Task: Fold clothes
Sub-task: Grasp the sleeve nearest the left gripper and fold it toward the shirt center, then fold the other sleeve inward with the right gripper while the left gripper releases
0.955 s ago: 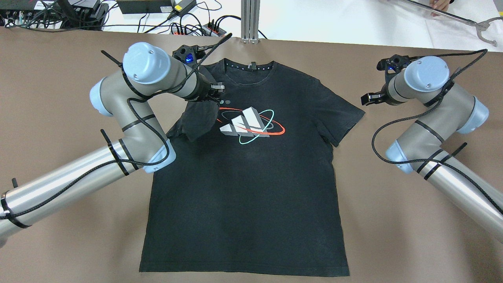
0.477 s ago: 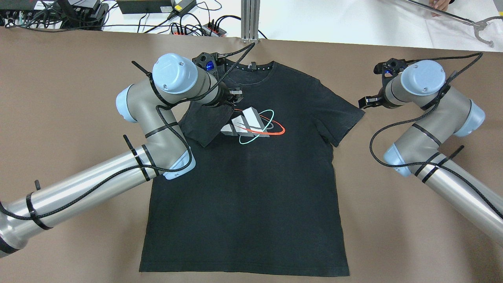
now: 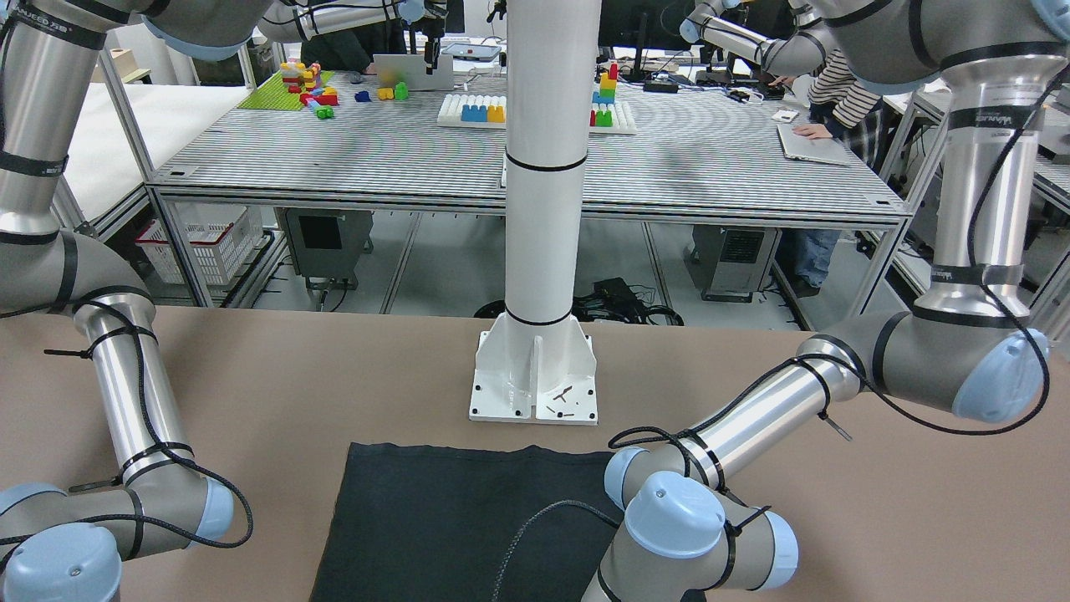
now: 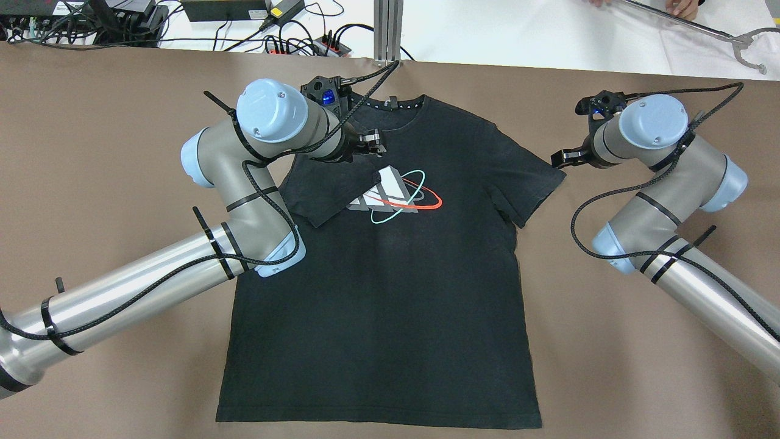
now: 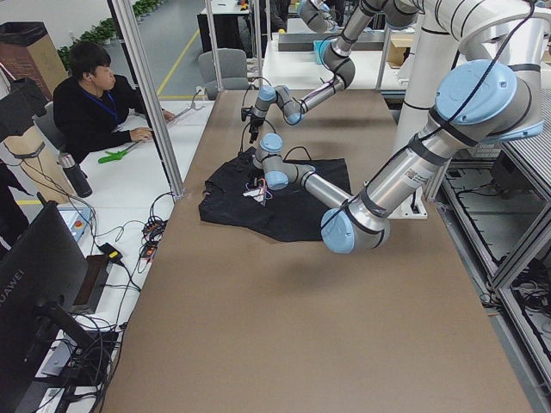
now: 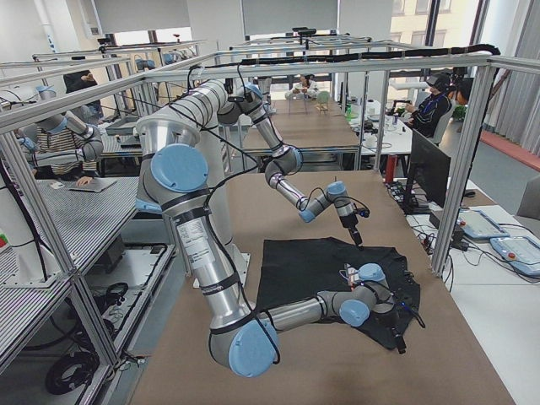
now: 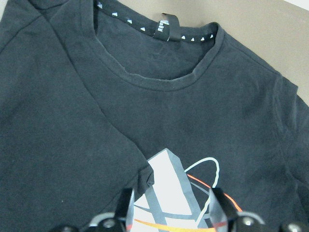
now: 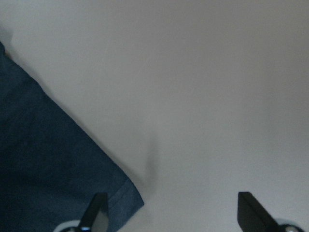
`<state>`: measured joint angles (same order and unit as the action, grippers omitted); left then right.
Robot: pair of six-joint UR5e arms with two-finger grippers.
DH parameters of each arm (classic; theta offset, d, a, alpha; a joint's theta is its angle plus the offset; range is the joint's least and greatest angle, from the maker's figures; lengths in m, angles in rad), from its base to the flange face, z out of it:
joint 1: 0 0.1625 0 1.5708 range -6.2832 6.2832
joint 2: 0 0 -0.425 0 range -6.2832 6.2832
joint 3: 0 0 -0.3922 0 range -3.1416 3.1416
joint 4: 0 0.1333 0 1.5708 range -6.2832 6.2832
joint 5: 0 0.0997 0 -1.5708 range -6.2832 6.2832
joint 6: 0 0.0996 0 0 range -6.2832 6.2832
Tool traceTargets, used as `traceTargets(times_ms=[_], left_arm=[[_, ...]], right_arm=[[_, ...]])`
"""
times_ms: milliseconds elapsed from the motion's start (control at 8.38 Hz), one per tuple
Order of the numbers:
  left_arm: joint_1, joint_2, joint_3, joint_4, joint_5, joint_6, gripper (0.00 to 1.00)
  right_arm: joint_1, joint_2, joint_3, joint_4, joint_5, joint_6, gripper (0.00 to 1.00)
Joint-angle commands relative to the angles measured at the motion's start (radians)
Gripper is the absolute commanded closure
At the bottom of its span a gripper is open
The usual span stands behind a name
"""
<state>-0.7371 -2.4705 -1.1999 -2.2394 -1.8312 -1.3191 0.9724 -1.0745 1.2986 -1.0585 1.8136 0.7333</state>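
Note:
A black T-shirt [image 4: 390, 292] with a white, red and teal chest logo [image 4: 396, 192] lies flat on the brown table, collar at the far side. Its left sleeve [image 4: 326, 186] is folded inward over the chest and covers part of the logo. My left gripper [image 4: 373, 141] hovers over the logo just below the collar. In the left wrist view it [image 7: 170, 208] is open, with the sleeve's corner [image 7: 145, 176] by one finger. My right gripper [image 4: 563, 157] is open and empty just off the right sleeve [image 4: 530, 183]. That sleeve's corner [image 8: 48, 169] shows in the right wrist view.
A white pillar's base plate [image 3: 535, 376] stands just beyond the shirt's hem [image 3: 435, 456]. Cables and power strips [image 4: 292, 36] and an aluminium post [image 4: 388, 30] line the far edge. A hand-held grabber tool [image 4: 740, 39] lies at the far right. A person [image 5: 99, 103] sits beside the table.
My left arm moved right across the chest, taking the left sleeve with it; the sleeve now lies over the logo. My right gripper slid slightly toward the right sleeve.

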Motion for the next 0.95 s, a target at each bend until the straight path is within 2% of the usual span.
traceTargets(times_ms=[0, 119, 477, 597, 835], left_arm=[[0.001, 0.004, -0.003, 0.000, 0.004, 0.003, 0.05], [0.001, 0.005, -0.003, 0.000, 0.004, 0.008, 0.05], [0.001, 0.005, -0.003, 0.000, 0.004, 0.008, 0.05], [-0.001, 0.005, -0.003, 0.000, 0.004, 0.009, 0.05], [-0.002, 0.007, -0.003, 0.000, 0.004, 0.011, 0.05]], right_arm=[[-0.015, 0.025, -0.086, 0.154, 0.020, 0.169, 0.07], [-0.026, 0.039, -0.119, 0.188, 0.020, 0.191, 0.07], [-0.031, 0.021, -0.136, 0.264, 0.019, 0.195, 0.14], [-0.031, 0.007, -0.136, 0.293, 0.018, 0.196, 0.20], [-0.037, 0.005, -0.136, 0.295, 0.018, 0.208, 0.39]])
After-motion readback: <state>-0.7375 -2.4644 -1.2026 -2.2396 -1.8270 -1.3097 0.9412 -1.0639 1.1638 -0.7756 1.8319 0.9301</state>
